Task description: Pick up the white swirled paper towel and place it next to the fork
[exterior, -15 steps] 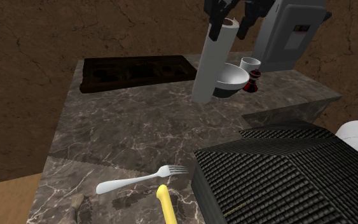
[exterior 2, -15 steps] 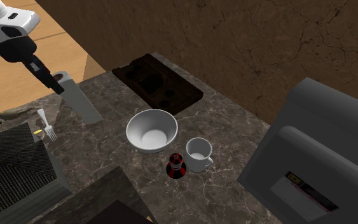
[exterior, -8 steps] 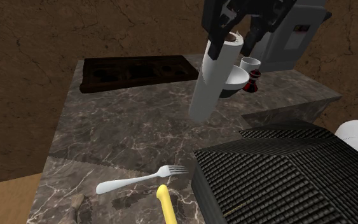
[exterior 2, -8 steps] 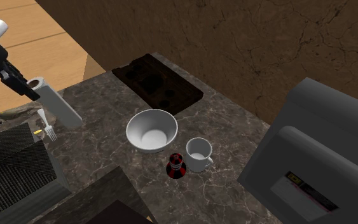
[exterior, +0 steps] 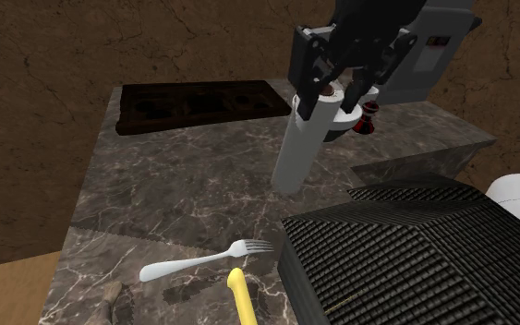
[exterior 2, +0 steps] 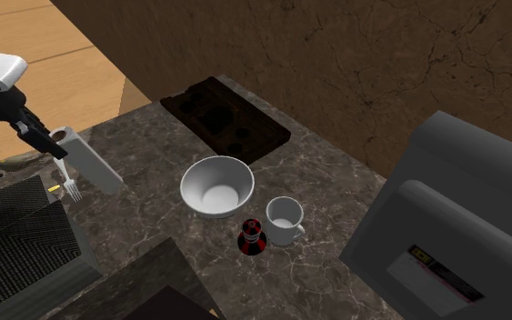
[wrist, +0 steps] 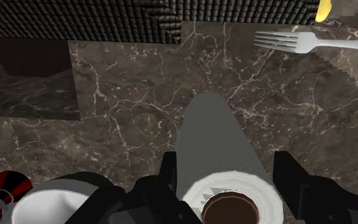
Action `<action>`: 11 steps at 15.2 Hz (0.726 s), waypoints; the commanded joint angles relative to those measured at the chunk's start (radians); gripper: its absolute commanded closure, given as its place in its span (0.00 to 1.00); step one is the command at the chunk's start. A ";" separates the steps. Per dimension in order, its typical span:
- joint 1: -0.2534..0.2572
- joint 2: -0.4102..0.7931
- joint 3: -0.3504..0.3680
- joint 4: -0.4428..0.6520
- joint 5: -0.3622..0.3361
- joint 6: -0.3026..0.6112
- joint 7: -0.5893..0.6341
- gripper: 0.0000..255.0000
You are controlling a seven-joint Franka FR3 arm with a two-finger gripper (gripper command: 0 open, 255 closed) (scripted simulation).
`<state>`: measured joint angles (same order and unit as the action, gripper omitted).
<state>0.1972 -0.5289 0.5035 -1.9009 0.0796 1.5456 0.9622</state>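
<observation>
My gripper (exterior: 330, 92) is shut on the top end of a white paper towel roll (exterior: 299, 152), which hangs tilted above the marble counter (exterior: 184, 175). From the second exterior view, the gripper (exterior 2: 54, 138) holds the roll (exterior 2: 90, 165) just beside and over the fork (exterior 2: 65, 179). A silver fork (exterior: 202, 261) lies near the counter's front edge. In the wrist view the black fingers (wrist: 171, 170) clasp the roll (wrist: 219, 146) on both sides, with the fork (wrist: 311, 43) farther out on the counter.
A white bowl (exterior 2: 215, 185), a white cup (exterior 2: 284, 218) and a small red-and-black object (exterior 2: 252, 238) stand mid-counter. Behind them lies a dark tray (exterior 2: 225, 116). A grey appliance (exterior 2: 454, 227) fills the second exterior view's right. A black ribbed box (exterior: 415, 249) and a yellow item (exterior: 241, 295) flank the fork.
The gripper has carried the roll away from the bowl and down toward the counter, nearer the fork. The fork, bowl and cup have not moved.
</observation>
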 commanded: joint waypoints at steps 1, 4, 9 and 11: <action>0.003 -0.008 0.003 -0.033 0.004 0.026 0.003 1.00; 0.009 -0.023 0.004 -0.086 0.011 0.064 0.003 1.00; 0.011 -0.029 0.005 -0.108 0.014 0.081 0.003 1.00; 0.011 -0.029 0.005 -0.108 0.014 0.081 0.003 1.00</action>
<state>0.2084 -0.5578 0.5083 -2.0090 0.0933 1.6265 0.9654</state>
